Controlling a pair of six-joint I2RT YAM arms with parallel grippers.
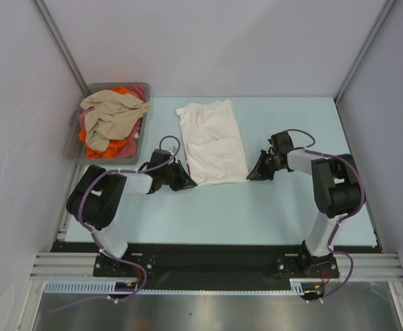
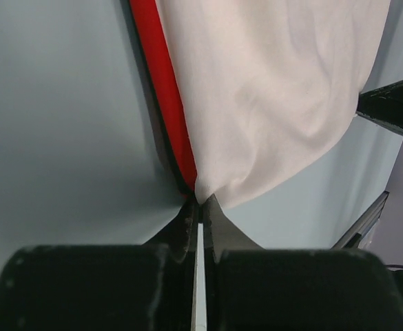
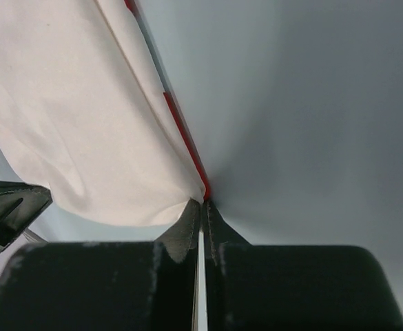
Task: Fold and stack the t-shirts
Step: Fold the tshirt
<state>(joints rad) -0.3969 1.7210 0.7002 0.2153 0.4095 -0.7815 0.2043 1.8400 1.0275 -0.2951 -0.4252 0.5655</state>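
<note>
On the worktop [image 1: 291,207] the white shirt [image 1: 211,141] is laid flat at centre, long axis running away from the bases; the other shirts [image 1: 111,121] are heaped in the tray [image 1: 72,141] at far left. Its near hem corners are pinched, the left one by the left gripper [image 1: 189,183] and the right one by the right gripper [image 1: 251,176], jaws closed on cloth. Both arms are held low, forearms angled inward, so a slight straightening pull toward the bases is judged next.
</note>
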